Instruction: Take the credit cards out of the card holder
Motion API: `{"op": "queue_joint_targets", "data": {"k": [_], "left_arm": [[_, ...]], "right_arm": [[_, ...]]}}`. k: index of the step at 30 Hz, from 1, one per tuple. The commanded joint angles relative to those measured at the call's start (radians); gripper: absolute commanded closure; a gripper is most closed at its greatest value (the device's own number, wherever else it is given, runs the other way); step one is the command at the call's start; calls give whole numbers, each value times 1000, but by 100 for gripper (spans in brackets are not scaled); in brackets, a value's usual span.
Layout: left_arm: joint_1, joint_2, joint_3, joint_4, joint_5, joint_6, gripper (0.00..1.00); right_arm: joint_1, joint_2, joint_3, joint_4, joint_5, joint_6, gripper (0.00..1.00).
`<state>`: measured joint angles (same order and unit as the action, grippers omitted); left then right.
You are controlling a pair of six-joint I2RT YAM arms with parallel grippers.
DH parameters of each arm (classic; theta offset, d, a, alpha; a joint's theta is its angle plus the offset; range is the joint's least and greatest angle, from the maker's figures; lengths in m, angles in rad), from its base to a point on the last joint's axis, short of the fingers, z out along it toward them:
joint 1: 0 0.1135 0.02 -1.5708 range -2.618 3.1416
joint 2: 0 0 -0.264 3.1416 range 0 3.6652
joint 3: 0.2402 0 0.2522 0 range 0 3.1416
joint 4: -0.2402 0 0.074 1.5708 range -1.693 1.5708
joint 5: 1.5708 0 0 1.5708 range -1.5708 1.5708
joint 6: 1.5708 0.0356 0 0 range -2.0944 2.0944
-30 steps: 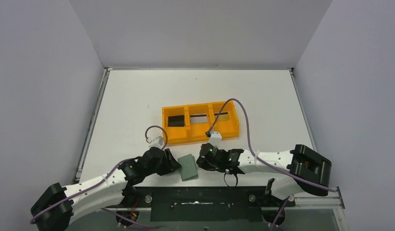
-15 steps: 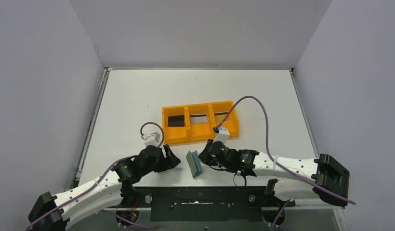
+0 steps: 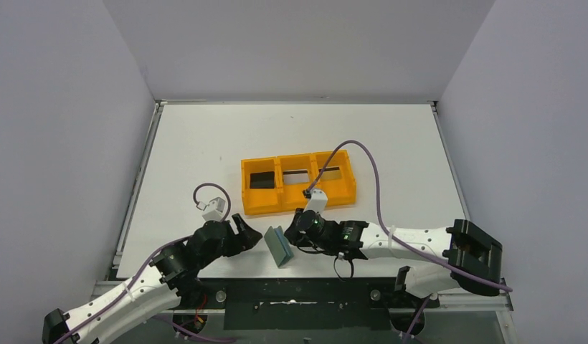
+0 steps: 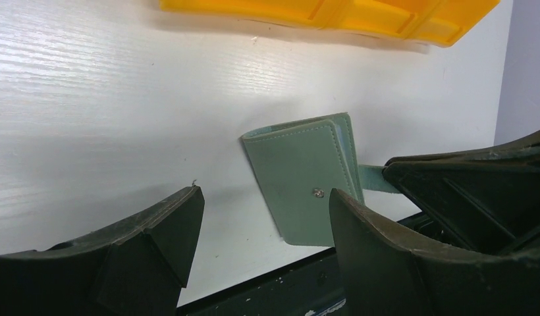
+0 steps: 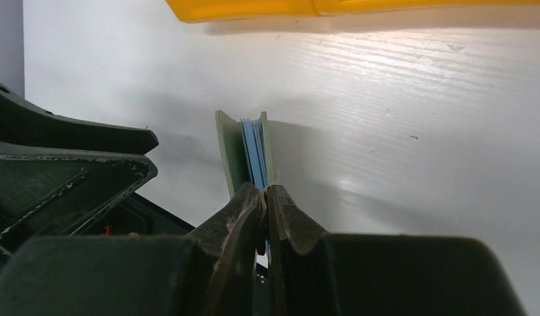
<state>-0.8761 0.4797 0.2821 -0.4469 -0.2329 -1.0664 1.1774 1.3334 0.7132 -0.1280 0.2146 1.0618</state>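
The card holder (image 3: 278, 246), grey-green outside and pale blue inside, stands on edge near the table's front edge. My right gripper (image 3: 294, 239) is shut on its small tab. In the right wrist view the card holder (image 5: 249, 155) shows edge-on, nearly closed, ahead of my gripper (image 5: 262, 199). My left gripper (image 3: 254, 237) is open and empty, just left of it and apart from it. In the left wrist view the card holder (image 4: 303, 176) lies beyond my open gripper (image 4: 262, 212). A black card (image 3: 261, 179), a silvery grey card (image 3: 296, 176) and a tan card (image 3: 331, 173) lie in the orange tray.
The orange three-compartment tray (image 3: 298, 197) stands just behind both grippers; it also shows in the left wrist view (image 4: 307, 10) and the right wrist view (image 5: 320, 8). The dark base rail (image 3: 298, 294) runs along the table's front edge, close below the card holder.
The card holder lay flat one second ago; now it stands on edge, shifted a little left in the right gripper. The left gripper has drawn back to the left.
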Motion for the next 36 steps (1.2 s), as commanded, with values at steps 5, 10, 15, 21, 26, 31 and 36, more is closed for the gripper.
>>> {"op": "queue_joint_targets", "data": {"k": [5,10,15,21,26,31,36], "left_arm": [[5,14,25,86,19,-23,31],[3,91,26,222,55,-28,30],[4,163,76,167,45,-19,31],[9,142,101,132,4,-13,31],[15,141,102,135,-14,-7,31],[23,163,144,117,18,9,31],[31,188,174,82,47,-20,31]], "right_arm": [[112,-65,110,-125,289,146,100],[106,-78,89,-121,259,137,100],[95,-5,137,-118,194,114,100],[89,36,156,-128,173,143,100],[74,15,155,-123,172,143,100],[41,-41,114,-93,115,150,100],[-31,-87,22,-33,-6,189,100]]}}
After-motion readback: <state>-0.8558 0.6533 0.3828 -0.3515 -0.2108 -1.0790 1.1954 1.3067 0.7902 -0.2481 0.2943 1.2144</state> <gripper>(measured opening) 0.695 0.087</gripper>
